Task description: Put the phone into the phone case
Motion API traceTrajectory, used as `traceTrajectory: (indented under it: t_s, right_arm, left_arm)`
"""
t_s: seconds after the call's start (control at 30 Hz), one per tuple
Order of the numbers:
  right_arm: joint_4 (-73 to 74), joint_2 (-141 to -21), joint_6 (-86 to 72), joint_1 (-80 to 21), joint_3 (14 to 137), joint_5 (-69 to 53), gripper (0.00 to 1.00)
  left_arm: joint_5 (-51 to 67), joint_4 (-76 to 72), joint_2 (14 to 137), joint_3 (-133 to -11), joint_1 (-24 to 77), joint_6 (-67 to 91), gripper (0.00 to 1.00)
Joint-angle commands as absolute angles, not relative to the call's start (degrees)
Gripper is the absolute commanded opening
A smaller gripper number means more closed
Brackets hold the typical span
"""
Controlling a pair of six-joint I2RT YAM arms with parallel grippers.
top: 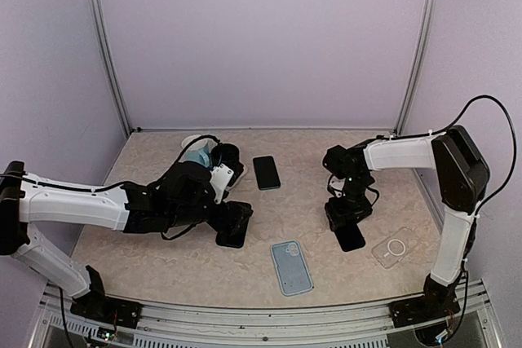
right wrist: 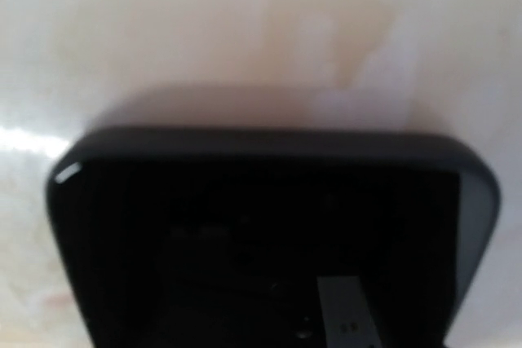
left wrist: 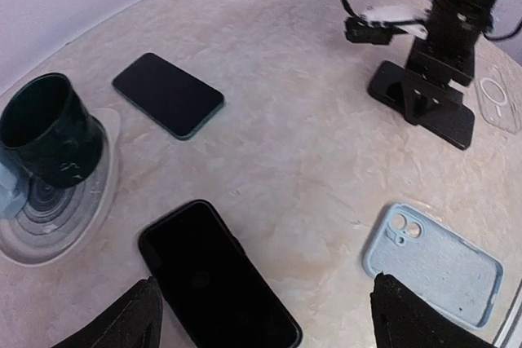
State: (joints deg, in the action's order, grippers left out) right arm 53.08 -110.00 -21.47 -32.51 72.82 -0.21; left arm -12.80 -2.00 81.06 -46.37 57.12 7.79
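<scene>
Left gripper (left wrist: 265, 303) is released, its two fingers spread wide at the bottom of the left wrist view, with the black phone (left wrist: 216, 279) lying flat on the desk (left wrist: 294, 144) below them. The phone sits off-centre, well below both fingers, and it lies skewed to the line between them. If the fingers close from here, they would meet only air well above the phone rather than pinch it. The phone is also thin and flat, so once lowered the tips may ride over its edges. The light blue case (left wrist: 436, 265) lies face up at lower right, near but apart.

Right gripper (top: 349, 211) hangs low over a second black phone (top: 351, 239), just beside the clear case (top: 394, 248); whether it is clenched or released cannot be told. A sideways nudge there could shove that phone into the case.

Only the top view shows both arms and the dark teal phone (top: 266, 172) at centre, but there the left arm hides its fingers. Their spread shows in the left wrist view alone. In the right wrist view only one blurred end of a black phone appears, with no fingers
</scene>
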Motion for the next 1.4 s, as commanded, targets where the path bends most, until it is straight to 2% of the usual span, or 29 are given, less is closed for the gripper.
traceTrajectory:
  t_s: [0.0,0.13,0.33,0.6,1.0,1.13,1.37]
  right_arm:
    - [50.0,-111.2,-19.5,-33.0,69.0,-4.6,0.65]
    - [49.4,-109.7,-19.3,-33.0,68.7,-3.4,0.59]
    - [45.8,-103.1,-20.3,-33.0,67.4,-1.6,0.52]
    - [39.2,-94.1,-23.0,-34.0,62.6,1.7,0.51]
    - [33.9,-84.7,-26.2,-34.5,56.7,5.9,0.49]
    - [34.9,-82.4,-29.6,-37.3,57.0,8.3,0.48]
    - [36.2,-80.4,-39.1,-46.1,55.8,10.3,0.46]
  left_arm:
    - [-1.7,3.7,86.1,-49.3,59.7,3.4,0.84]
    - [2.9,11.7,94.7,-54.8,62.0,1.8,0.69]
    - [9.2,15.6,102.4,-57.3,64.3,-0.8,0.57]
    - [17.9,13.3,108.5,-60.8,64.8,-4.1,0.55]
    - [14.1,6.9,118.4,-71.4,64.4,-2.0,0.54]
    - [17.6,6.9,121.2,-75.2,64.6,-1.3,0.53]
    - [22.7,-0.3,118.2,-68.9,64.5,-0.3,0.53]
